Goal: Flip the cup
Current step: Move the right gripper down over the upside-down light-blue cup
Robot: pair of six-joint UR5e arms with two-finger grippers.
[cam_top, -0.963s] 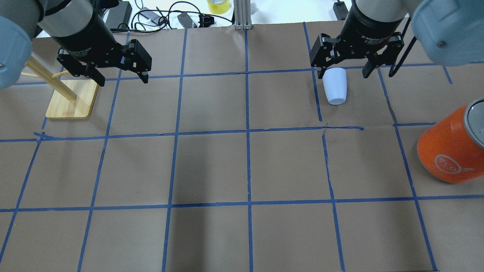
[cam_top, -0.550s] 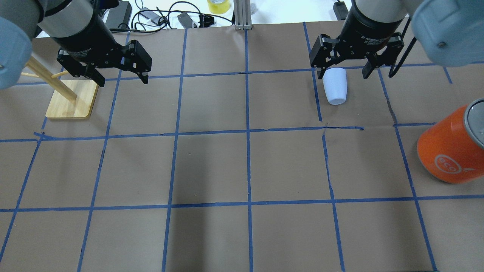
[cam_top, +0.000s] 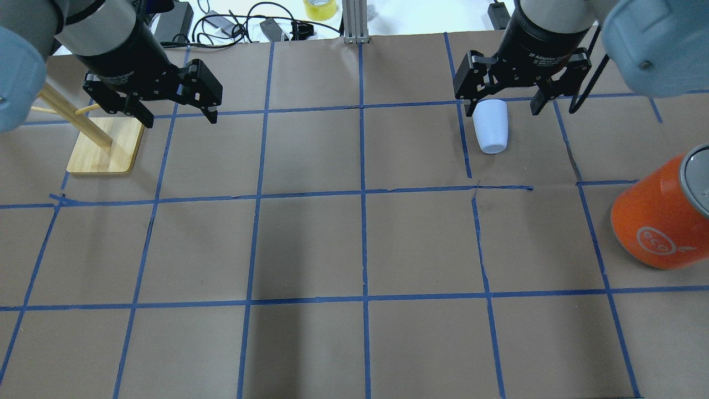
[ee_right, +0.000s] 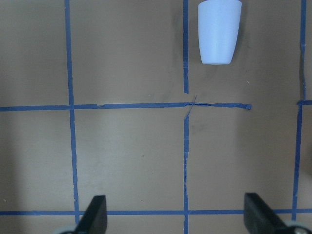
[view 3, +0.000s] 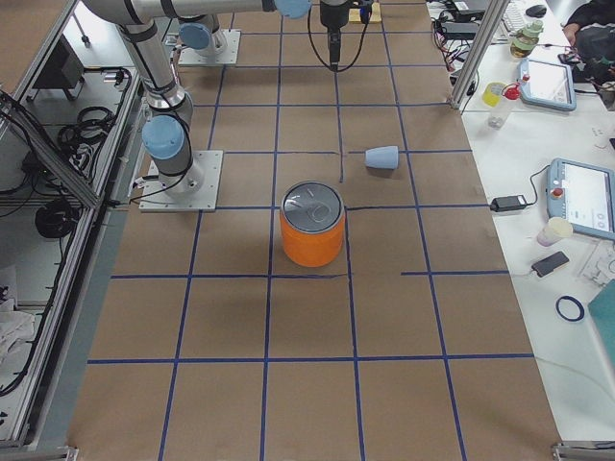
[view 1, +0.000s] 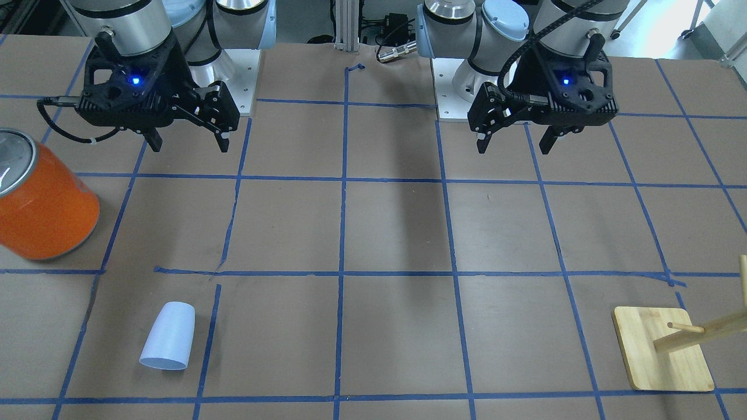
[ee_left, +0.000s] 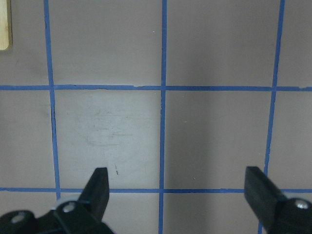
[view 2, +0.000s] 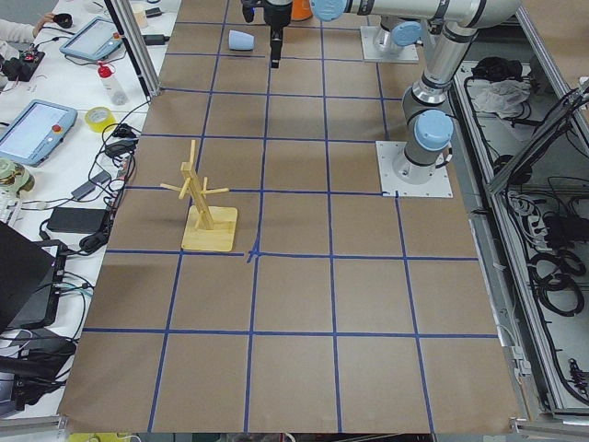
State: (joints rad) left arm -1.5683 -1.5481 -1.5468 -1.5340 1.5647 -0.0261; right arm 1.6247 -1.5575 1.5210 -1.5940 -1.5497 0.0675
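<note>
The pale light-blue cup (cam_top: 491, 126) lies on its side on the brown table, wide end pointing away from the robot. It also shows in the front view (view 1: 168, 336), the right wrist view (ee_right: 219, 31) and both side views (view 2: 241, 40) (view 3: 382, 157). My right gripper (cam_top: 503, 108) (view 1: 189, 146) (ee_right: 176, 214) is open and empty. It hangs high above the table, on the robot's side of the cup and apart from it. My left gripper (cam_top: 180, 119) (view 1: 513, 149) (ee_left: 178, 190) is open and empty, far from the cup.
A large orange can (cam_top: 659, 221) (view 1: 44, 210) with a silver top stands at the robot's right, nearer the robot than the cup. A wooden peg stand (cam_top: 105, 144) (view 1: 662, 350) stands below and beside the left gripper. Cables and a tape roll (cam_top: 320, 8) lie past the far edge.
</note>
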